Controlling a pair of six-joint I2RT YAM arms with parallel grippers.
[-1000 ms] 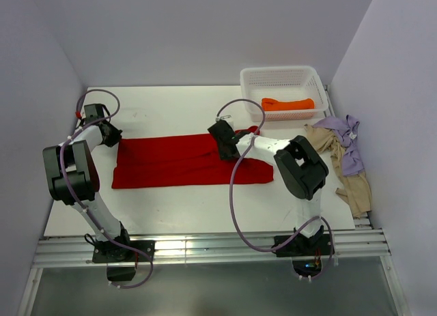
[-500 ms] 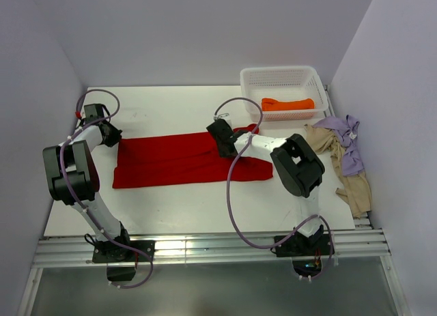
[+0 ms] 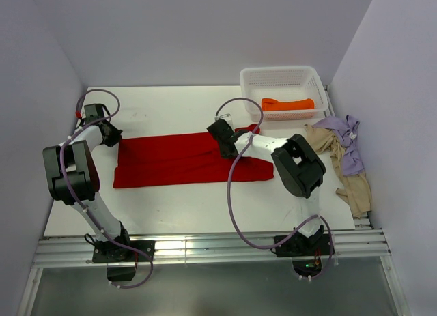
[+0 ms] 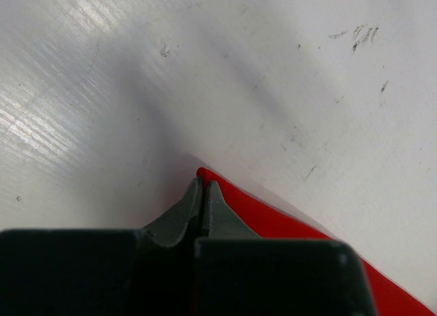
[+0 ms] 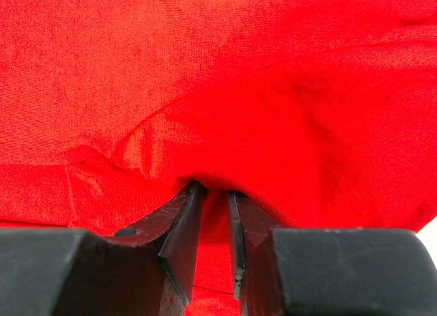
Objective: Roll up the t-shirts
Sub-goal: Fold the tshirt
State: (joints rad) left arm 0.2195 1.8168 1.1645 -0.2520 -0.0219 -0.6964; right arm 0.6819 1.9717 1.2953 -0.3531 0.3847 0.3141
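Our left hand point(image 4: 203, 185) has its fingers pressed together on the very corner of the red t-shirt point(image 3: 171, 159), with only a sliver of cloth showing past the tips. Beyond that corner lies bare, scuffed counter point(image 3: 177, 108), and the left wall stands near this end, so there is little open room to the side.

Our right hand point(image 5: 212, 190) is pinched on a raised fold of the same shirt. Its fingers stand only narrowly apart, with red cloth in the gap and fabric puckered around the tips. Red cloth takes up almost all of the wrist view.

From above, the red t-shirt lies as a long flat band across the middle of the counter, from the left hand at its far left corner to the right hand between its far and near edges, right of the middle. Its right end lies under the right forearm. Bare counter runs along both its far side and its near side.

In the far right corner stands a white mesh basket point(image 3: 280, 72) with an orange t-shirt point(image 3: 288, 104) inside. Along the right edge, a beige t-shirt point(image 3: 354, 186) and a lavender t-shirt point(image 3: 349, 152) lie crumpled together, well apart from both hands.
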